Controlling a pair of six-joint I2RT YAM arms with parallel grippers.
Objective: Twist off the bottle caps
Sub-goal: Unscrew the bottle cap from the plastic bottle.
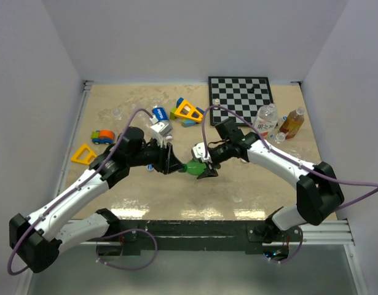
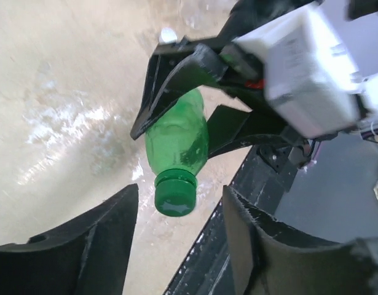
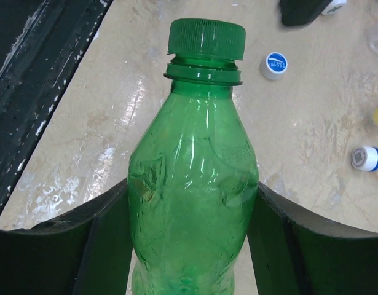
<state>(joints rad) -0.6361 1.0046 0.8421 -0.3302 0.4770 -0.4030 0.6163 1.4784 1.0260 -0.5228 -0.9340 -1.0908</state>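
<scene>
A green plastic bottle [image 1: 193,166] is held off the table between my two arms, with its green cap [image 2: 174,193] screwed on and pointing at the left arm. My right gripper [image 3: 192,239] is shut on the bottle's body [image 3: 195,184], one finger on each side; the cap [image 3: 206,38] is at the top of that view. My left gripper [image 2: 179,239] is open. Its two fingers stand just short of the cap on either side and do not touch it. In the top view the left gripper [image 1: 173,161] and right gripper [image 1: 204,167] face each other.
Loose white-and-blue caps [image 3: 274,65] [image 3: 366,159] lie on the table. A chessboard [image 1: 240,92] is at the back, with a clear bottle [image 1: 266,118] and an amber bottle [image 1: 292,121] at back right. Toy blocks [image 1: 187,112], a toy car [image 1: 103,136] and a yellow triangle [image 1: 84,154] lie at back left.
</scene>
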